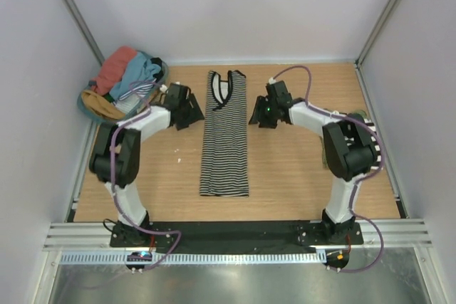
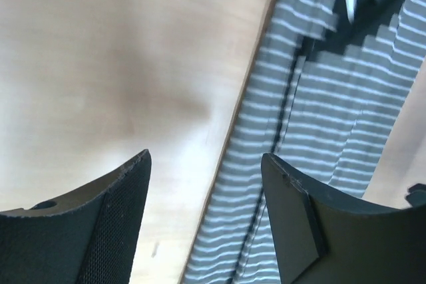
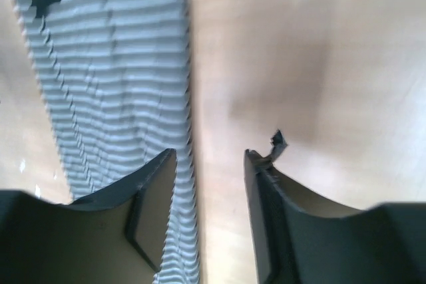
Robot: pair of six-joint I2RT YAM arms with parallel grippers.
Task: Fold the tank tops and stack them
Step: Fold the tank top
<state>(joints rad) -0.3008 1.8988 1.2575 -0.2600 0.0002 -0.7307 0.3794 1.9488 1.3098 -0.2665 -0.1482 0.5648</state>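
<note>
Top external view: striped tank top (image 1: 224, 133), flat in a narrow strip at centre of table (image 1: 299, 176), neckline far, within reach of both arms. Left gripper (image 1: 194, 112) and right gripper (image 1: 255, 116) flank its far end, jaws part open, holding nothing, probably poised for the next fold. Remaining tank tops (image 1: 127, 75) heaped in basket (image 1: 84, 107), far left, awaiting their turn

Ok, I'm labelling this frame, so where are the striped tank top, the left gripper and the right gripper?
striped tank top (image 1: 224, 140): top external view, middle of its body.
left gripper (image 2: 206, 157): left wrist view, midway between its open fingertips.
right gripper (image 3: 210, 154): right wrist view, midway between its open fingertips.
</note>
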